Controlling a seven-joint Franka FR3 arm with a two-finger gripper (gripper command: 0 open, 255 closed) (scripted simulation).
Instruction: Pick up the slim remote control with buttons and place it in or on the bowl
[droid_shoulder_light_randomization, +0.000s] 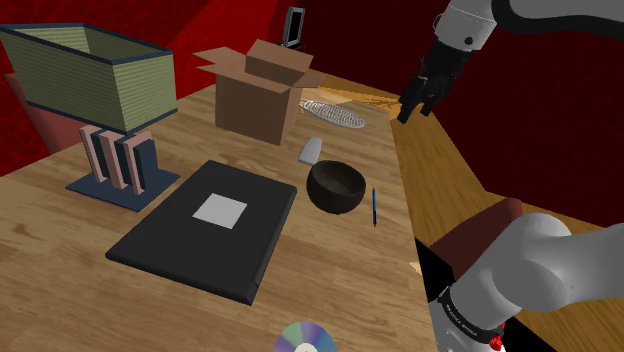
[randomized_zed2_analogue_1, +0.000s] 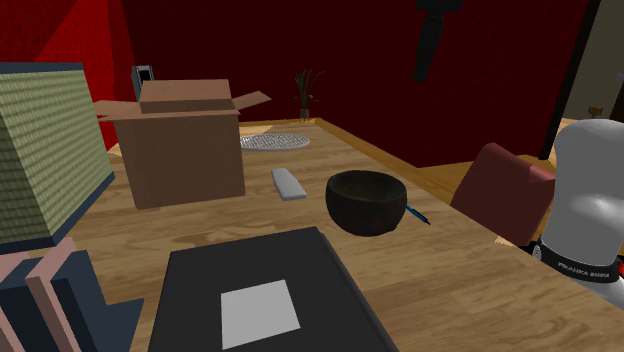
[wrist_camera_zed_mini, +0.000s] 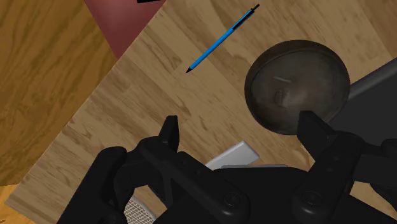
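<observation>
Your claw hangs spread and empty at the shoulder view's upper right, so you're at the reaching step: bring it down over the remote, lying on the worktop just beside the bowl, mid-frame.

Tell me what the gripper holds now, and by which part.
Nothing. The gripper hangs open in the air, fingers apart and empty; the grey remote lies on the table beside the bowl.
</observation>
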